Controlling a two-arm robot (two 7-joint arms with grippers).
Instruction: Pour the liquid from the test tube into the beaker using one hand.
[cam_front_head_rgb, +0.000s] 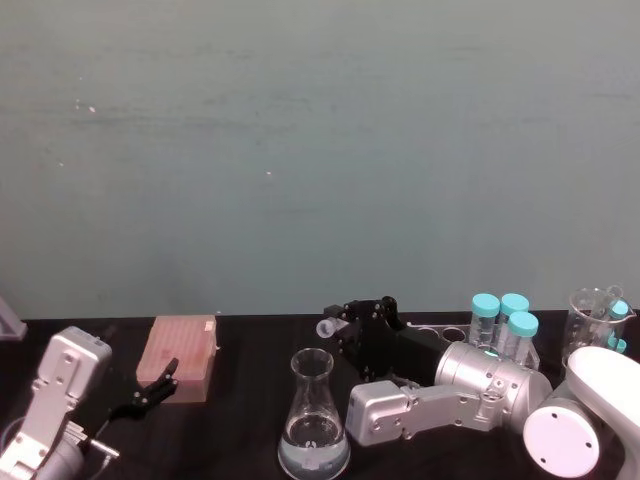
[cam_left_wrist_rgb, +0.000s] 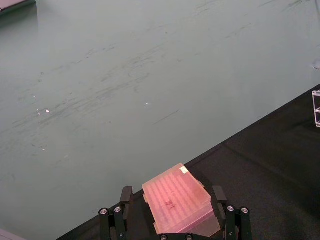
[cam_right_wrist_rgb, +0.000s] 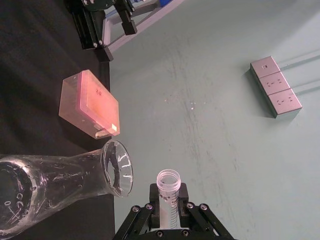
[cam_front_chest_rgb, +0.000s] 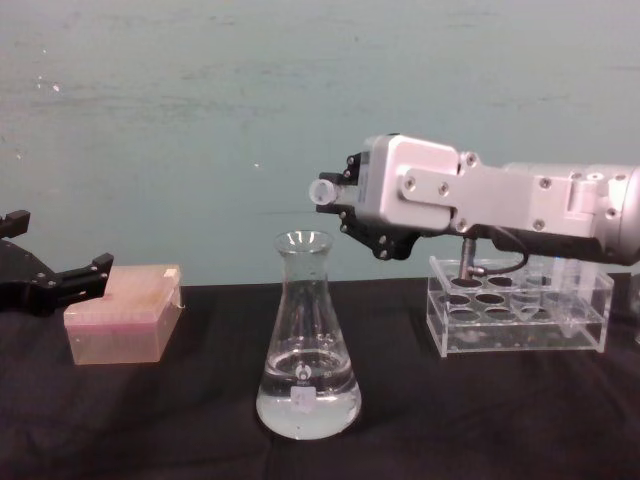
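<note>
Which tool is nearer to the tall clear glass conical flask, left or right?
Right. The right tool, holding a small clear plastic tube, hangs just above the mouth of the glass flask; the left tool sits far off, beside the pink plastic box.

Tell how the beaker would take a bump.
Probably steady: the beaker has a wide base weighted by liquid. Its glass looks fragile, likely slippery. The right tool, holding the test tube near its neck, could tip it.
</note>
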